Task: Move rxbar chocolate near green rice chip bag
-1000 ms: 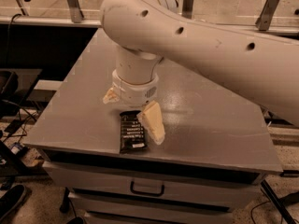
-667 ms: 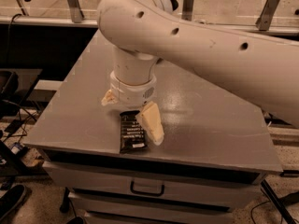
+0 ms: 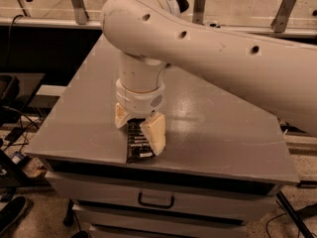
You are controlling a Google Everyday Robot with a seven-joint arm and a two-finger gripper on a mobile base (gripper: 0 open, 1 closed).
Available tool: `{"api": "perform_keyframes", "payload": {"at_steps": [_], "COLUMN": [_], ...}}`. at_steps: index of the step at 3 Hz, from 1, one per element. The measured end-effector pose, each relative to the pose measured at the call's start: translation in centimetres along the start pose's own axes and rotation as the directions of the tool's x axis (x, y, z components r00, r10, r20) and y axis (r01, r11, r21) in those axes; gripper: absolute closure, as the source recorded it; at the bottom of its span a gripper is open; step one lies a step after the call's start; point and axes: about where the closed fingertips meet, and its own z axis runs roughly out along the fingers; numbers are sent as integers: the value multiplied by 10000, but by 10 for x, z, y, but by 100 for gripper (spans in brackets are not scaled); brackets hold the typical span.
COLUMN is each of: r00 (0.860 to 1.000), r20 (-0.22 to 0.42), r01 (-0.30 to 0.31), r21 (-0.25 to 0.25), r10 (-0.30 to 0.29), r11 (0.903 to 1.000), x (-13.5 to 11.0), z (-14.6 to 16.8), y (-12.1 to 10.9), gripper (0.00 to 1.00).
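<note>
— Nearest item?
— One drawer (image 3: 155, 201) with a dark handle, under the grey bench (image 3: 223, 133).
— On the bench?
— One bar (image 3: 136, 147), black wrapper, white text, lying flat at the front edge, left of middle.
— The tool?
— One cream gripper (image 3: 138, 133), held low astride the bar's far end. Not yet clamped: still closing.
— Behind?
— One white arm (image 3: 213, 48), rising and running off right.

Claw (image 3: 138, 128): cream-yellow, blocky, low over the worktop (image 3: 223, 133) front edge. Directly above the claw, a white ringed wrist collar (image 3: 140, 95) with a small dotted patch. Up and right of the claw, a thick glossy off-white arm (image 3: 213, 53) with dark round holes.
</note>
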Motion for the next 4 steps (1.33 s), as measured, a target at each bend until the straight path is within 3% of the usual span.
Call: {"api": "perform_keyframes", "payload": {"at_steps": [2, 3, 4], "r00": [9999, 9892, 9713], "r20": [59, 556, 764], "r01": [-116, -1362, -2278], "r21": [-6, 39, 281], "r10": [116, 1358, 2251], "r11": [9999, 9907, 9733], "x": [0, 21, 43], "z": [-10, -25, -41], "y": [-1, -10, -21], "gripper": [98, 100, 100]}}
